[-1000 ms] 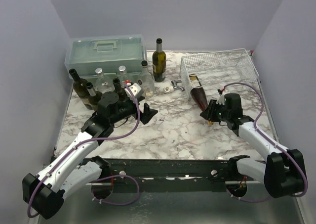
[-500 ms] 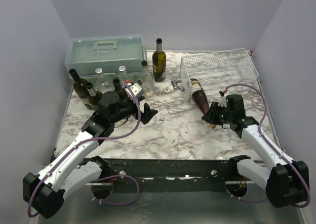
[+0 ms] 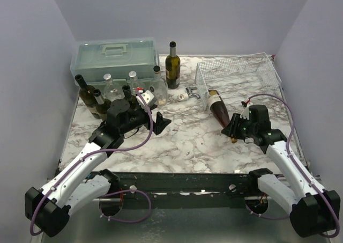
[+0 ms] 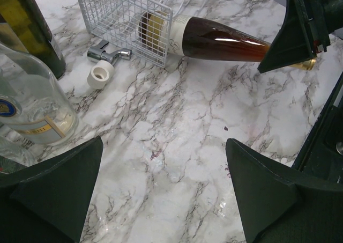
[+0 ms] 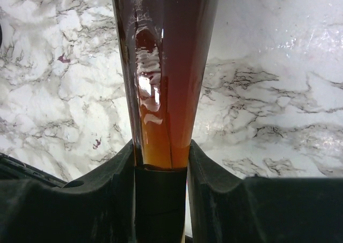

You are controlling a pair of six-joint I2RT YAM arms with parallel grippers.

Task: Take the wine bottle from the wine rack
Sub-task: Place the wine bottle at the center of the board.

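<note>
Wine bottle [image 3: 218, 108] drawn farther from rack [image 3: 252, 66]

The desk [image 3: 182, 138] is white marble threaded with grey and brownish veins. The wine bottle [image 4: 225, 42] is dark reddish-brown, amber where light passes through its neck, with a cream label and a gold cap. The wine rack [image 3: 238, 71] is white wire mesh. The toolbox [image 3: 115, 58] is a pale, cloudy green. One standing bottle [image 3: 172, 66] is dark olive. The left arm [image 3: 80, 170] and right arm [image 3: 286, 157] are white and black, trailing purple cable [image 3: 151, 124]. The right gripper [image 3: 231, 131] has black fingers [image 5: 102, 200].
</note>
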